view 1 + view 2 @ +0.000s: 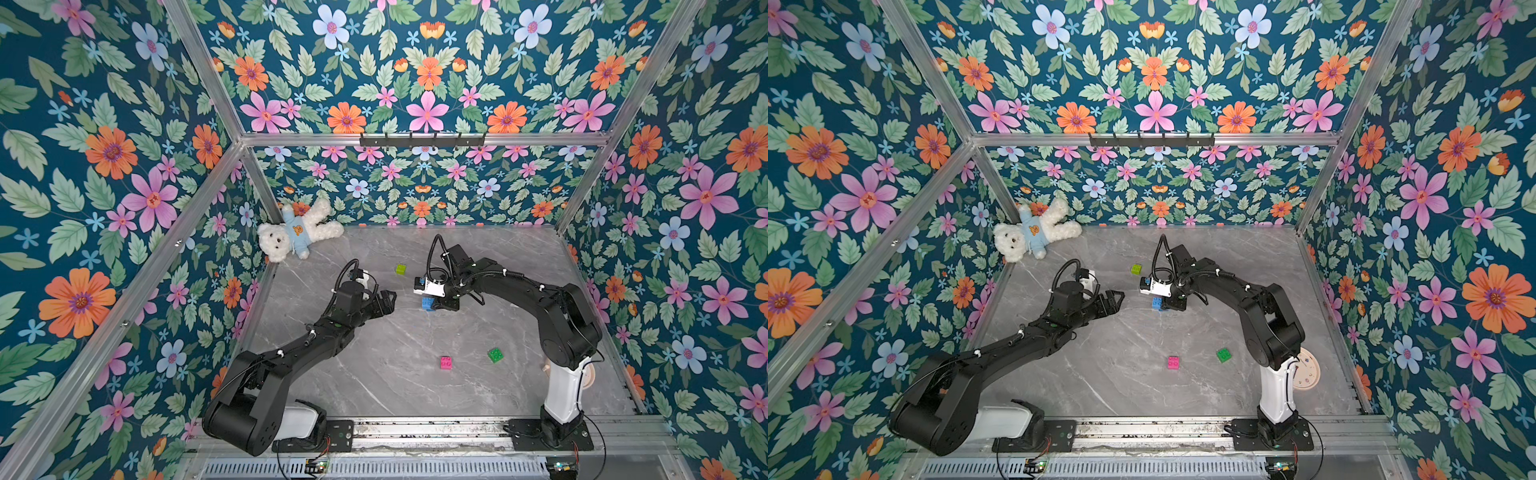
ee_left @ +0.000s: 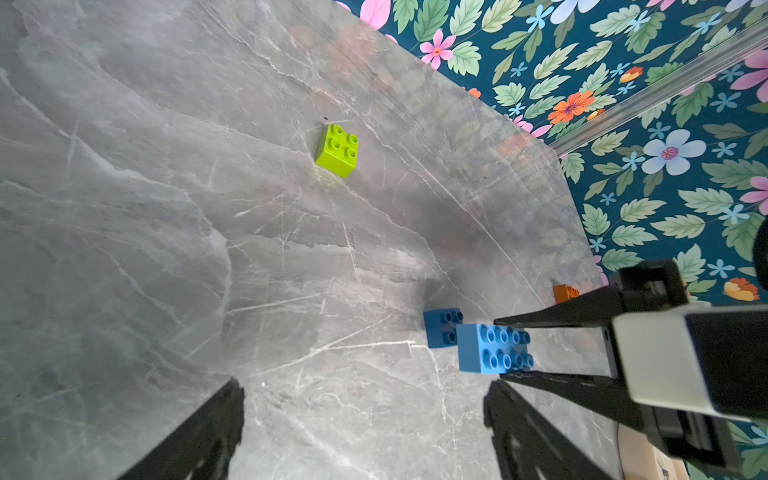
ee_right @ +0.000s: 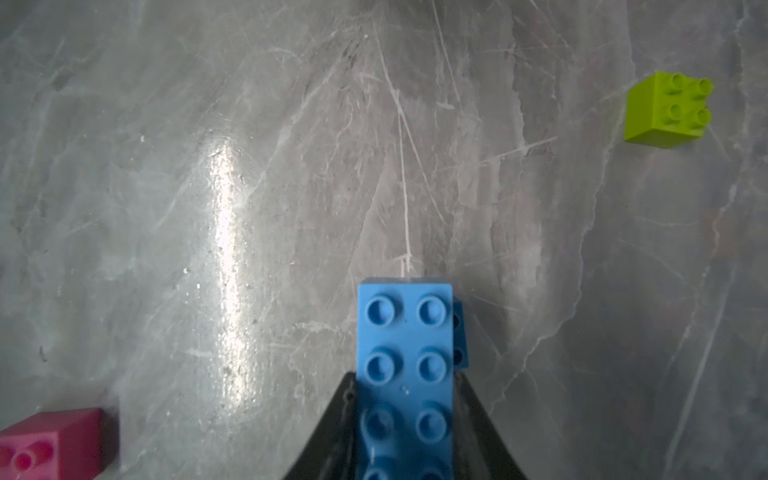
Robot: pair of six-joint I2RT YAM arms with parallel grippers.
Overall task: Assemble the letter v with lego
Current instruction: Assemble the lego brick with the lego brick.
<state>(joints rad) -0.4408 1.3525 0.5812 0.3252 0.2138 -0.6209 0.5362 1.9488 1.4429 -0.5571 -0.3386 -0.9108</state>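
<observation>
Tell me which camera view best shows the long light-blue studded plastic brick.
The right wrist view: the long light-blue studded plastic brick fills the foreground, studs sharp, clamped in the right gripper. The left wrist view shows it smaller, at an angle. Both top views show only a small blue patch.

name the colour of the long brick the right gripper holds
Light blue; the long brick shows best in the right wrist view.

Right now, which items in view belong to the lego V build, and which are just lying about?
Job:
- light-blue long brick, held by the right gripper
- dark-blue brick
- lime brick
- pink brick
- green brick
- orange brick

Lying about:
- white teddy bear
- beige round disc
</observation>
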